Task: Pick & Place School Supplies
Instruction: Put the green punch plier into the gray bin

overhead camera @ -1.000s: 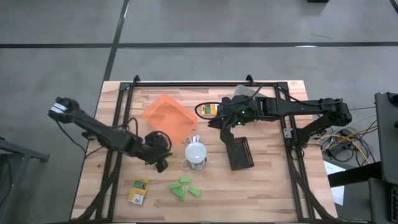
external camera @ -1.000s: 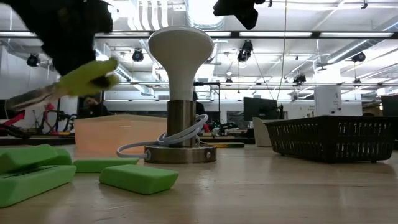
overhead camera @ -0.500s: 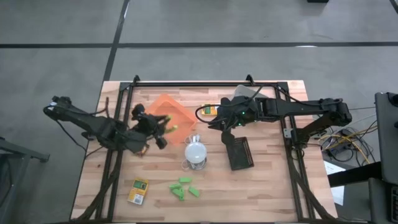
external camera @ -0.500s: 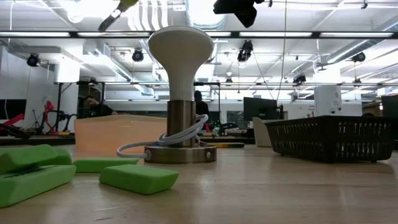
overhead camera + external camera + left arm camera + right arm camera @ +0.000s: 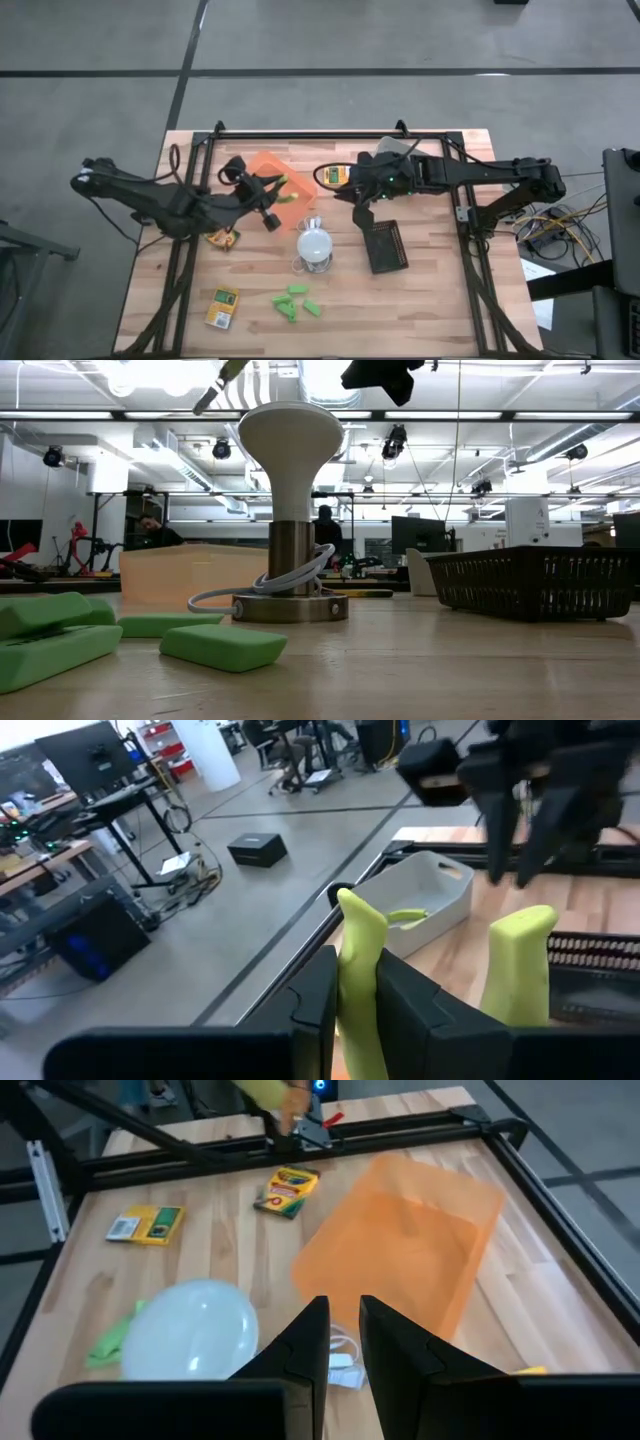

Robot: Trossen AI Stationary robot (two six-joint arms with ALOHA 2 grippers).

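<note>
Left claw point(image 5: 268, 192) is up over the orange tray point(image 5: 262, 180), clamped on a tool with yellow-green handles point(image 5: 281, 196); the left wrist view shows one handle point(image 5: 361, 970) pinched between the fingers and the other standing free beside it. In the low view the tool's tip point(image 5: 222, 382) shows high above the desk point(image 5: 450, 660), left of the white lamp point(image 5: 290, 440). Right claw point(image 5: 356, 208) hangs over the desk's rear-middle, between the tray and the black basket point(image 5: 385, 245); its fingers sit close together with only a slim gap and nothing between them. Lamp stands on its round base right of the tray, cord coiled at its foot. Other supplies on the desk: a yellow-and-green box point(image 5: 222, 306) near the front left, a second box point(image 5: 221, 237) lying just left of the lamp and partly under the left arm, a third box point(image 5: 334, 176) at the rear between tray and right claw. Green chunks point(image 5: 297, 302) lie clustered near the front, ahead of the lamp; in the low view they fill the left foreground. Left wrist view also shows a grey tray point(image 5: 420, 905) at the rear with something yellow-green in it, probably another tool, too small to be sure. Right wrist view sees the orange tray, lamp dome and two boxes beyond its fingers.
</note>
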